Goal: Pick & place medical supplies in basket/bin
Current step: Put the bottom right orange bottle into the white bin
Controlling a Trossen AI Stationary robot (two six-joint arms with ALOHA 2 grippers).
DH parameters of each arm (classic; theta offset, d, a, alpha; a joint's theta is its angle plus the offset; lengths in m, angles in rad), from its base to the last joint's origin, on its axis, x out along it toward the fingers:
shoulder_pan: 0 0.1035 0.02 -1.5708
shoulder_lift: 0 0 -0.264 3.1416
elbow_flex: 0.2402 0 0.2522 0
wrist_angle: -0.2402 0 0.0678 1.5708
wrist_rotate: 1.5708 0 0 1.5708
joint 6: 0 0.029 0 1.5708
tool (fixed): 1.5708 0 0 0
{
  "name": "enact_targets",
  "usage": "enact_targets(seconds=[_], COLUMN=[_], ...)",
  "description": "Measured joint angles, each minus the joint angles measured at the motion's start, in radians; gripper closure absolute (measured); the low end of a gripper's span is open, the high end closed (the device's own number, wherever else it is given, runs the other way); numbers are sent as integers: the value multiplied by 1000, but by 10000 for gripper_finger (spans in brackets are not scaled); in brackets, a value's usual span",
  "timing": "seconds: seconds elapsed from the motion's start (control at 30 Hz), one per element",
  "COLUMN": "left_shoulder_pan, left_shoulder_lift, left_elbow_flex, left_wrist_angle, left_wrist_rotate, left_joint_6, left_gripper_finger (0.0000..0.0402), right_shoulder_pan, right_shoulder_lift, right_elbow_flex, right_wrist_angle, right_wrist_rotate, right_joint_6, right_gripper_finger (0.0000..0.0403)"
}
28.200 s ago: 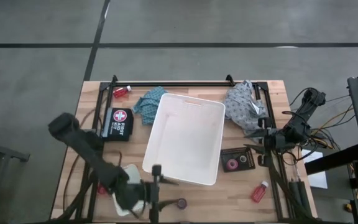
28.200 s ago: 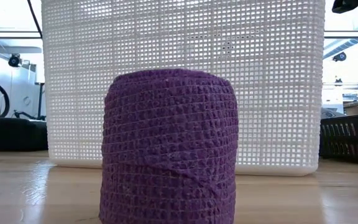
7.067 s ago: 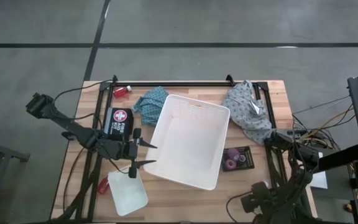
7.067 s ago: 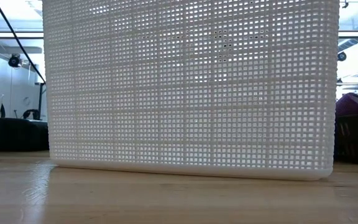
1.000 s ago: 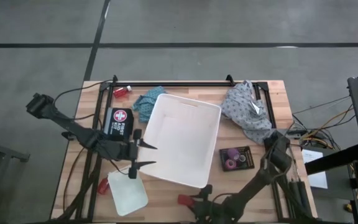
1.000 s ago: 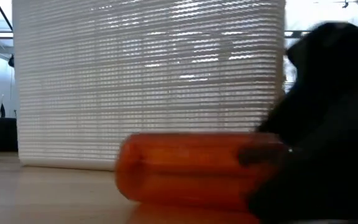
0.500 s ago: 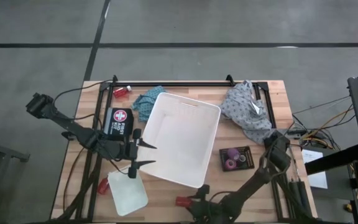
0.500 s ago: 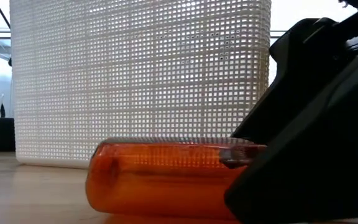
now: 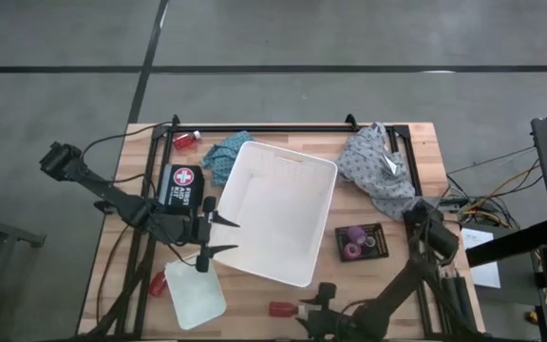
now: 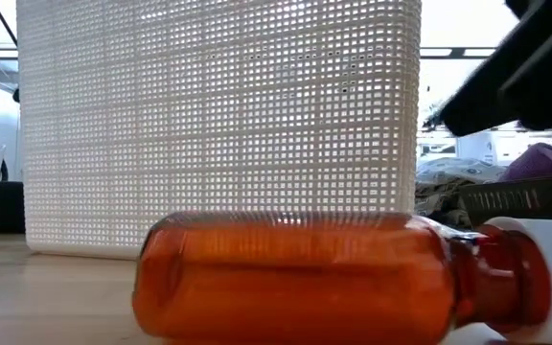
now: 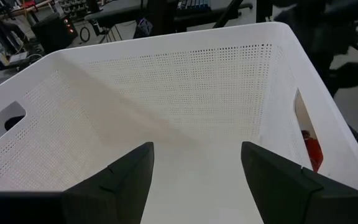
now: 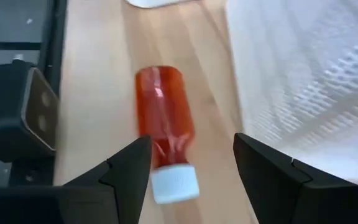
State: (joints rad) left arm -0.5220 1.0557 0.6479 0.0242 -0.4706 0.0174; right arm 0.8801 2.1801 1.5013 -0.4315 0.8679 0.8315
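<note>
High view straight down over the whole table (image 9: 416, 142), low view at tabletop level, close behind the lying red bottle (image 10: 295, 278), facing the white basket (image 10: 218, 125), left wrist view into that basket, right wrist view down on the same bottle.

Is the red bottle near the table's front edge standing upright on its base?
No, the red bottle lies on its side on the wooden table, with its white cap pointing sideways.

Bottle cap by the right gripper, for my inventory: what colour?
White cap on a red bottle; right wrist view.
</note>
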Motion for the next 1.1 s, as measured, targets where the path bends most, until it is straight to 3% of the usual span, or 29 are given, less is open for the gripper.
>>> enact_targets(seconds=[0.4,0.57,0.9,1.0,1.1], left_shoulder_pan=[0,0,0,0,0], left_shoulder_lift=[0,0,0,0,0], left_elbow_flex=[0,0,0,0,0], left_wrist_angle=[0,0,0,0,0], left_wrist_rotate=[0,0,0,0,0], left_joint_6=[0,0,0,0,-1], left_gripper_finger=[152,152,152,152,152], right_shoulder_pan=[97,117,89,58,21], right_shoulder_lift=[-104,-141,-227,-256,-296], right_elbow_flex=[-1,-5,-10,-34,-76], right_wrist_angle=[-338,-392,-364,-254,-92], right_wrist_rotate=[57,82,114,168,131], right_joint_6=[312,338,71,-99,-339], right_gripper_finger=[179,193,300,342,383])
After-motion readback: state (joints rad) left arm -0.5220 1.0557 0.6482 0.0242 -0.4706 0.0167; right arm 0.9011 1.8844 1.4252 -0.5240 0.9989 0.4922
